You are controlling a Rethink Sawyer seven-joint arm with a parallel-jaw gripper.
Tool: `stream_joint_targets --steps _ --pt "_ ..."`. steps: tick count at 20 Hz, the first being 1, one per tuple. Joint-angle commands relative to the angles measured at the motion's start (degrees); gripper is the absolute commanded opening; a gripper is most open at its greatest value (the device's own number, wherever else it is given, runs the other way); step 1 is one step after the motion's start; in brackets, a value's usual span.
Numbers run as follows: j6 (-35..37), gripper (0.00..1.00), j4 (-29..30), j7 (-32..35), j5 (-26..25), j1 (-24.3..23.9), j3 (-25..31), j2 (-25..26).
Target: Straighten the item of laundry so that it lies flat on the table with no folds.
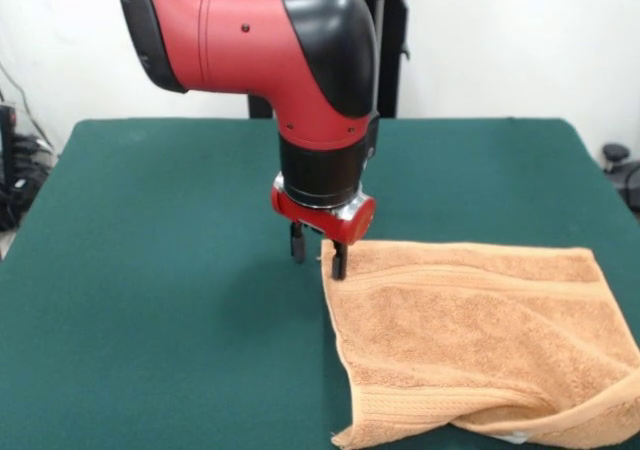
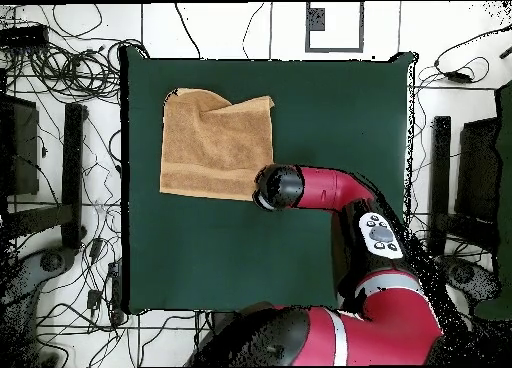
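The orange-tan towel (image 1: 470, 340) lies on the green table (image 1: 150, 270) at the right, toward the near edge. Its near right part is folded up over itself (image 1: 585, 410), with a small white tag (image 1: 510, 437) under that fold. My gripper (image 1: 318, 253) points straight down at the towel's far left corner, fingers apart and low over the table. One fingertip (image 1: 338, 265) is at the towel's corner; the other stands on bare table beside it. In the overhead view the towel (image 2: 215, 139) lies at the upper left of the table (image 2: 330, 114), and the arm's wrist (image 2: 278, 187) hides the gripper.
The red arm (image 2: 340, 189) reaches from the base at the bottom across the table's middle. Cables and stands (image 2: 60, 84) surround the table on the floor. Green table surface stretches to the left of the towel in the front view.
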Motion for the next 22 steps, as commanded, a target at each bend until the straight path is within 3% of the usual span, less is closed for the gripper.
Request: stream_joint_targets --steps 1,22 --pt "-1.8 1.00 5.2 -3.4 -3.4 1.6 4.9 3.4" --pt "-4.1 1.00 8.2 -4.5 -6.3 -0.8 4.1 2.6"
